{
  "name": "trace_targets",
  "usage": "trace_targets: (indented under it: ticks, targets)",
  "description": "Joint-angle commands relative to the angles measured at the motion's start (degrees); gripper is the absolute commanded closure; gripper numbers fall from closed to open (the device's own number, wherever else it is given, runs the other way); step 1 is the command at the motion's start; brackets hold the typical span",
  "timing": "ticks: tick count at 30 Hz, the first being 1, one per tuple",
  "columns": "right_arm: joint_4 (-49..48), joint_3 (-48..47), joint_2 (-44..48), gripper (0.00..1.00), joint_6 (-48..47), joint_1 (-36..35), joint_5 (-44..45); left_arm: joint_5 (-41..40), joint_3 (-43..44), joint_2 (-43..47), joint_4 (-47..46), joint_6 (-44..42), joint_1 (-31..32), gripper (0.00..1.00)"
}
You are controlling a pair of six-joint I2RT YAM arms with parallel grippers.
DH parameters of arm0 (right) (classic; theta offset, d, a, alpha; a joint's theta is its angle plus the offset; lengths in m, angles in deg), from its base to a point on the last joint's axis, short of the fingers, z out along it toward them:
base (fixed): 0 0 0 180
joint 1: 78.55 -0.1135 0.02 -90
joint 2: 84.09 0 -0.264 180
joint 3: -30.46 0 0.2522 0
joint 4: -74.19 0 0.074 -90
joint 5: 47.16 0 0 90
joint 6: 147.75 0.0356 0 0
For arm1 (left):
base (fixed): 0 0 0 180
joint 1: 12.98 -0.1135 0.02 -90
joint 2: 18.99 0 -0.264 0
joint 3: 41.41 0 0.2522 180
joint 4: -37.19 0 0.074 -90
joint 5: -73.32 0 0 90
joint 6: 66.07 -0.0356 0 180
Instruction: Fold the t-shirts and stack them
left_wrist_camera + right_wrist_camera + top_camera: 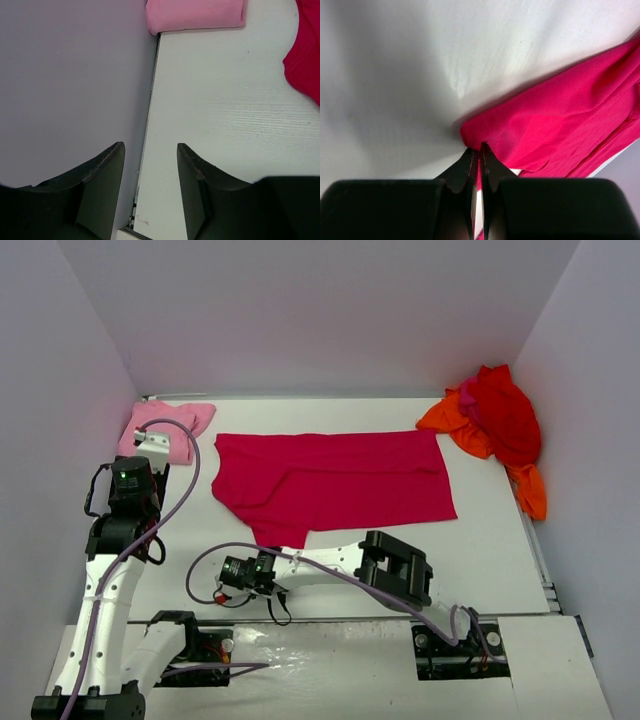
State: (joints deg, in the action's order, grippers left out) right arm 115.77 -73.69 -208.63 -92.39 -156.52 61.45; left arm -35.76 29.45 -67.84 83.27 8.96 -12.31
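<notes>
The crimson-magenta t-shirt (335,485) lies spread flat in the middle of the table (500,560). The right gripper (480,148) is clenched on its edge at 7 o'clock. The left gripper (150,160), jaws apart, hangs near the folded pink t-shirt (165,432) at 10 o'clock

A white table (500,560) stands enclosed by pale lavender walls (330,310).

White arms (112,590), black joints (128,485), lilac cables (196,462).
</notes>
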Motion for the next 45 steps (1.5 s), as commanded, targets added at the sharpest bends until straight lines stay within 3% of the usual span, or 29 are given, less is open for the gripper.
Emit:
trace_targets:
  ticks: [1,5,7,11,17,19,22,24,28,34,36,41,45]
  targets:
    - [3.58,-2.01,12.72,1.0,0.13,-2.66,-2.1,-2.17,1.4,-0.13,-2.7,-1.0,-0.32,0.57]
    - [5.05,-8.35,19.93,1.0,-2.01,-1.99,-0.86,-1.98,2.37,-1.61,-2.17,-0.84,-0.32,0.57]
    - [4.96,-12.49,21.57,1.0,-3.89,2.39,0.15,-1.56,2.76,-2.15,-1.85,-0.84,-0.32,0.57]
    - [3.3,-18.59,18.44,1.0,-5.94,12.03,-0.77,-0.33,3.08,-3.13,-0.85,-0.79,-0.34,0.57]
    - [-5.93,-14.78,8.08,0.99,-6.09,22.97,0.88,3.17,3.79,-3.52,1.69,-0.96,-0.32,0.57]
    - [-6.87,-14.8,2.83,0.87,-5.56,24.7,2.15,4.25,4.26,-3.77,2.65,-1.18,-0.39,0.57]
    - [-8.36,-13.86,-0.83,0.48,-4.46,26.05,2.97,5.5,4.95,-3.89,3.01,-1.06,-0.32,0.57]
    - [-11.08,-12.15,-1.21,0.38,-4.32,26.41,3.91,6.36,4.88,-4.09,3.0,-1.57,-0.32,0.56]
    - [-12.92,-9.95,0.64,0.31,-4.23,26.8,5.93,8.54,4.86,-4.99,2.76,-2.05,-0.4,0.56]
    - [-13.76,-5.03,11.04,0.32,-3.31,28.51,9.87,13.05,9.21,-10.29,2.94,-4.36,-0.32,0.55]
    - [-13.78,-2.42,15.72,0.34,-2.26,30.09,10.09,16.0,12.99,-15.33,3.71,-4.58,-0.32,0.53]
    - [-12.93,5.18,26.4,0.34,-1.47,32.21,10.35,26.91,26.36,-28.76,7.25,-3.44,0.12,0.6]
    - [-11.68,13.86,34.8,0.33,-2.42,34.71,6.67,30.12,37.23,-43.27,12.62,-6.79,5.21,0.62]
